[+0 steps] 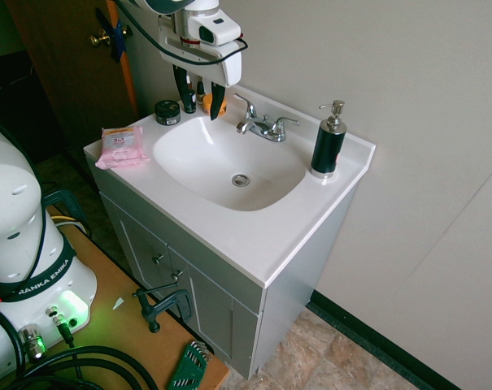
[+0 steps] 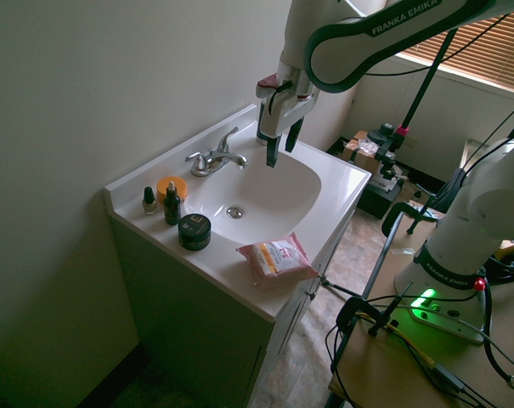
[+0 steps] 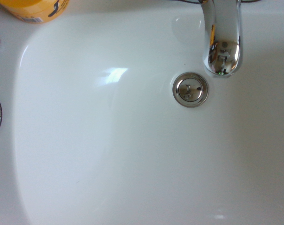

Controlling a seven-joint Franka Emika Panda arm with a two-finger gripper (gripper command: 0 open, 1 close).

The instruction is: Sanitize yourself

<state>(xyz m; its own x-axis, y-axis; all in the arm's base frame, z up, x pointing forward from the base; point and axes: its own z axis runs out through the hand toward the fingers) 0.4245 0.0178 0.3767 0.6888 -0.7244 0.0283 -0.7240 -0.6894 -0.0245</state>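
Observation:
My white arm (image 2: pixel 384 34), marked FRANKA EMIKA, reaches over a white sink (image 1: pixel 198 192). The gripper (image 1: pixel 200 99) hangs above the basin's back-left part, a little left of the chrome faucet (image 1: pixel 262 124). Its two black fingers (image 2: pixel 271 155) point down, open, with nothing between them; from the other side the gripper (image 2: pixel 280 146) stands well above the drain (image 2: pixel 234 212). In the wrist view the faucet spout (image 3: pixel 221 37) and the drain (image 3: pixel 191 89) show from straight above. A black pump dispenser (image 1: pixel 328 145) with a silver head stands on the counter's back right corner.
A pink wipes pack (image 1: pixel 119 147) lies on the counter's left end, a black jar (image 1: pixel 167 112) behind it. An orange tub (image 2: pixel 172 189) and two small bottles (image 2: pixel 172 206) stand near the wall. My arm's base (image 1: pixel 26 244) sits on a wooden table beside the cabinet.

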